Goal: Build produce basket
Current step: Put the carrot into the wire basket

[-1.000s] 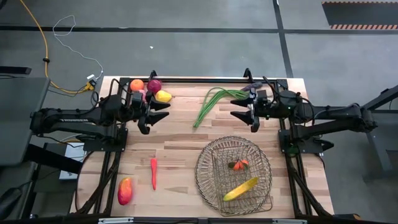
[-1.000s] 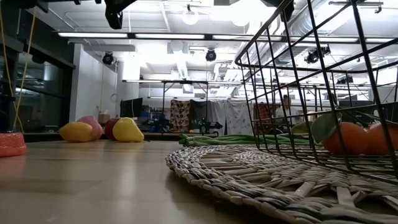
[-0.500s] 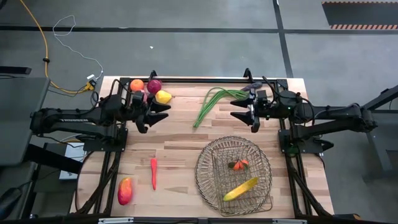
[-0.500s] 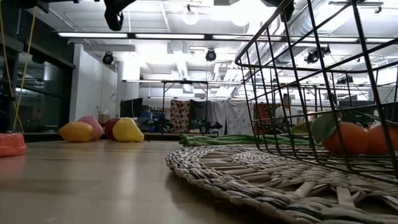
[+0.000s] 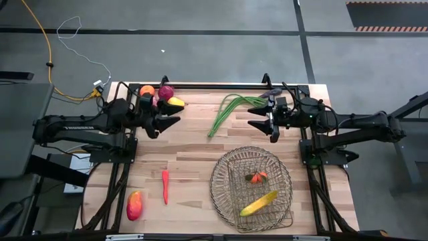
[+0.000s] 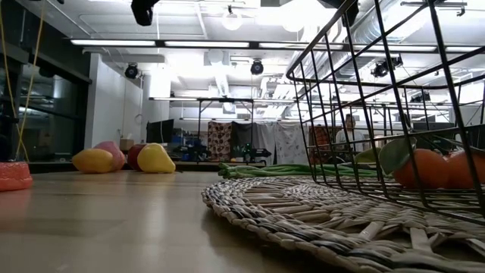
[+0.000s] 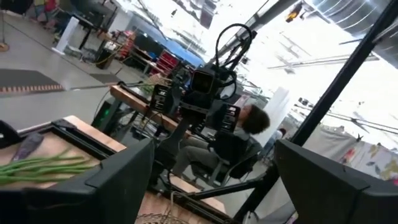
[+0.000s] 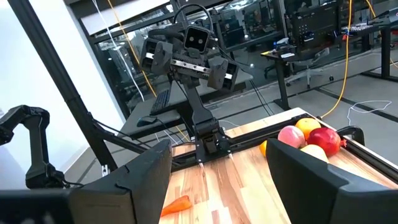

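Note:
The wire basket (image 5: 252, 189) sits on a woven mat at the near right. It holds oranges (image 5: 256, 177) and a banana (image 5: 259, 203). An orange (image 5: 146, 90), dark red apple (image 5: 166, 92) and yellow pear (image 5: 176, 103) lie at the far left. Green beans (image 5: 231, 108) lie at the far middle. A red chilli (image 5: 165, 186) and a mango (image 5: 134, 205) lie at the near left. My left gripper (image 5: 167, 115) is open and empty beside the pear. My right gripper (image 5: 257, 119) is open and empty above the table, right of the beans.
A purple eggplant (image 5: 271, 97) lies by the beans' far end, under my right arm. Bare wood (image 5: 194, 147) shows between the two grippers and left of the basket. A person sits beyond the table in the left wrist view (image 7: 239, 134).
My left gripper has risen slightly, staying open. My right gripper and the produce have kept still.

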`<state>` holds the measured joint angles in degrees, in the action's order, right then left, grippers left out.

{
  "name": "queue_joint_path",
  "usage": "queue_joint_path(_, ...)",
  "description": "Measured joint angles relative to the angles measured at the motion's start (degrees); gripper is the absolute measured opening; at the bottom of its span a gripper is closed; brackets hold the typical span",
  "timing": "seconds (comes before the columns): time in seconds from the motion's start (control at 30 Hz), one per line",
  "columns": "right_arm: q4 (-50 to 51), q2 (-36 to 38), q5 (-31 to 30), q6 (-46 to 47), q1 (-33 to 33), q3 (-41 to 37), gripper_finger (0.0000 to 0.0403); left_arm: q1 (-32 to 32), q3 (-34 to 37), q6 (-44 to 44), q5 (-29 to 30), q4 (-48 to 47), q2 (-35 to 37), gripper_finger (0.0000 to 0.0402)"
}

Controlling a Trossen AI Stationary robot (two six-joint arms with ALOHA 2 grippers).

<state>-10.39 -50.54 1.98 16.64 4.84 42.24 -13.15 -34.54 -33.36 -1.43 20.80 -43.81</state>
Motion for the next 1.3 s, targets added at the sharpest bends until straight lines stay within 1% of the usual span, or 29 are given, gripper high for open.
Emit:
queue_joint_path(0.07, 0.0, -0.01, 0.0, 0.01, 0.0, 0.0, 0.0252, 0.0, 0.0, -1.87, 0.13, -0.17, 0.0, 0.0322)
queue_joint_path(0.17, 0.05, -0.02, 0.0, 1.44, 0.0, 0.0, 0.0252, 0.0, -0.59, -9.12, -0.03, -3.41, -0.12, 0.0323)
queue_joint_path(0.23, 0.13, 0.0, 0.0, 2.8, 0.0, 0.0, 0.0252, 0.03, -2.97, -12.56, -2.98, -8.84, -1.21, 0.0324)
queue_joint_path(0.33, 0.19, 0.0, 0.0, 4.18, 0.0, 0.0, 0.0252, 1.84, -9.4, -14.82, -8.88, -23.79, -4.46, 0.0324)
queue_joint_path(0.43, 0.26, 0.0, 0.0, 4.35, 0.0, 0.0, 0.0252, 5.84, -17.37, -15.11, -9.77, -43.62, -9.01, 0.0324)
queue_joint_path(0.5, 0.26, 0.0, 0.0, 4.42, 0.0, 0.0, 0.0252, 9.02, -21.62, -15.92, -8.7, -56.94, -12.36, 0.0324)
queue_joint_path(0.57, 0.26, 0.0, 0.0, 5.09, 0.0, 0.0, 0.0252, 12.52, -24.09, -19.73, -5.56, -67.79, -15.35, 0.0324)
queue_joint_path(0.67, 0.26, 0.0, 0.0, 5.4, 0.0, 0.02, 0.0252, 18.86, -24.19, -29.51, 1.45, -76.16, -18.41, 0.0324)
queue_joint_path(0.73, 0.26, 0.0, 0.0, 5.4, 0.0, 0.0, 0.0252, 22.84, -23.02, -38.25, 5.3, -77.9, -20.17, 0.0324)
queue_joint_path(0.83, 0.26, -0.01, 0.0, 5.19, 0.0, 0.0, 0.0252, 27.9, -20.9, -50.26, 7.51, -77.95, -22.81, 0.0324)
queue_joint_path(1.03, 0.33, 0.0, 0.0, 3.9, 0.0, 0.02, 0.0252, 34.82, -16.05, -67.4, 7.39, -77.64, -29.69, 0.0324)
queue_joint_path(1.1, 0.4, -0.01, 0.0, 3.89, 0.0, 0.02, 0.0252, 36.4, -14.44, -70.97, 6.46, -76.41, -31.8, 0.0324)
queue_joint_path(1.17, 0.81, 0.0, 0.0, 3.89, 0.0, 0.02, 0.0252, 37.32, -13.01, -73.24, 5.38, -73.07, -33.69, 0.0324)
queue_joint_path(1.3, 1.2, 0.0, 0.0, 3.89, 0.0, 0.02, 0.0252, 37.79, -10.62, -74.51, 4.19, -65.53, -36.57, 0.0324)
